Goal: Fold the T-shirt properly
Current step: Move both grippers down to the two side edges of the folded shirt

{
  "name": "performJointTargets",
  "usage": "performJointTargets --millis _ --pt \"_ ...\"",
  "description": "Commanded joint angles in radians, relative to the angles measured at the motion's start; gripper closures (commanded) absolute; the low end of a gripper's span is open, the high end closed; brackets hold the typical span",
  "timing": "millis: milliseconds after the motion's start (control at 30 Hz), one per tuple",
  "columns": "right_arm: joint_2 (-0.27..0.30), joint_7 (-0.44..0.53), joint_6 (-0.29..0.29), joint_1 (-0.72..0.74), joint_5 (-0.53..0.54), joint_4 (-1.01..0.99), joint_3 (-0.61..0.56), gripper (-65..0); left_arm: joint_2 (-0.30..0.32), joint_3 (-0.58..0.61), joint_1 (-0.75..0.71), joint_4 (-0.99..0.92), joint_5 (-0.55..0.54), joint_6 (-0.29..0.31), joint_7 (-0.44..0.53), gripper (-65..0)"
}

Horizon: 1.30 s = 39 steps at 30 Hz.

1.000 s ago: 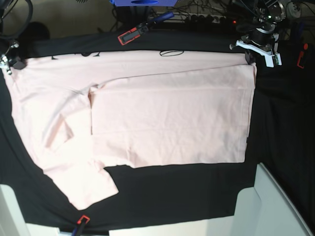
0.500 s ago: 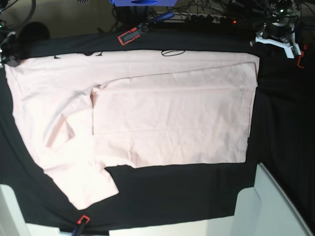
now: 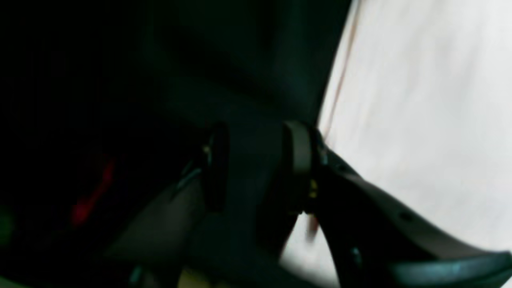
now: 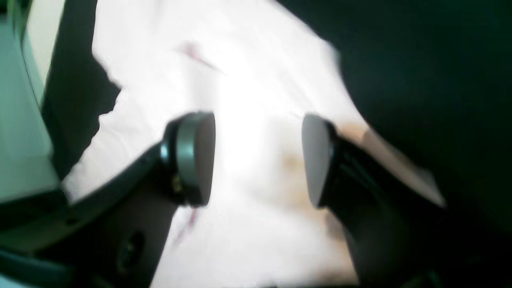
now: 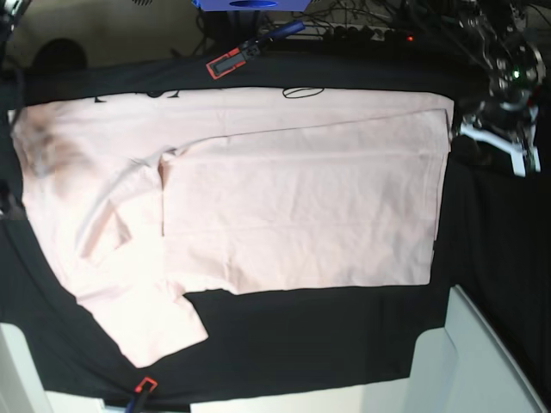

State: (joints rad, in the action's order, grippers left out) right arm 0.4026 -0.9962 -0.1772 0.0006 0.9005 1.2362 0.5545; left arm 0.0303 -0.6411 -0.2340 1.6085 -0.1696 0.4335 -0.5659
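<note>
both grippers let go of t-shirt (image 5: 293, 189); left gripper (image 5: 495, 138) moved off right, right gripper (image 4: 258, 158) prob lifted away.

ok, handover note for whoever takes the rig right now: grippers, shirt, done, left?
Left gripper: open, empty, over black tablecloth just off the shirt's edge.
Right gripper: open, empty, above the fabric.
Pale pink cotton T-shirt: flat on the tablecloth, one long side folded over the body, black lettering peeking at the far edge.
Done: first lengthwise fold.
Left: one sleeve sticks out at the near side; remaining folds to do.
</note>
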Motion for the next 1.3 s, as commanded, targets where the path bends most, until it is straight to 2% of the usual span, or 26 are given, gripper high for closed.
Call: performJointTargets --millis 0,67,133,233,300,400,500,567,800,1267 --pt "0.029 0.027 -0.002 0.054 -0.034 -0.019 -0.043 -32.8 0.015 0.016 0.017 0.014 -0.011 -0.003 -0.001 -22.5" --pt "0.037 0.086 -0.003 0.149 -0.139 -0.105 -0.150 -32.9 0.035 0.066 0.066 -0.020 0.011 -0.003 -0.001 -22.5" --pt "0.035 0.148 -0.011 0.229 -0.223 -0.206 -0.238 -37.0 0.047 0.125 0.118 -0.076 0.107 -0.003 -0.007 -22.5" --pt "0.034 0.273 -0.087 0.341 -0.335 -0.411 -0.339 -47.0 0.036 0.155 0.193 -0.159 0.279 -0.003 -0.016 -22.3" --pt "0.034 0.392 -0.135 0.421 -0.419 -0.583 -0.383 -47.6 0.020 0.152 0.230 -0.196 0.338 -0.003 -0.015 -22.3" --pt "0.035 0.586 -0.186 0.533 -0.541 -0.849 -0.434 -47.6 0.023 0.152 0.256 -0.224 0.347 -0.003 -0.013 -22.3" --pt "0.035 0.767 -0.190 0.620 -0.648 -1.037 -0.472 -47.9 0.035 0.155 0.275 -0.238 0.348 -0.003 -0.013 -22.3" --pt "0.035 0.842 -0.190 0.654 -0.705 -1.094 -0.479 -47.9 0.035 0.152 0.276 -0.238 0.348 -0.003 -0.013 -22.3" --pt "0.037 0.903 -0.132 0.688 -0.886 -1.094 -0.475 -48.0 0.036 0.152 0.269 -0.238 0.354 -0.003 -0.013 -22.3" --pt "-0.015 0.910 -0.137 0.602 -0.890 -1.094 -0.471 -46.4 0.047 0.152 0.250 -0.231 0.353 -0.003 -0.019 -22.3"
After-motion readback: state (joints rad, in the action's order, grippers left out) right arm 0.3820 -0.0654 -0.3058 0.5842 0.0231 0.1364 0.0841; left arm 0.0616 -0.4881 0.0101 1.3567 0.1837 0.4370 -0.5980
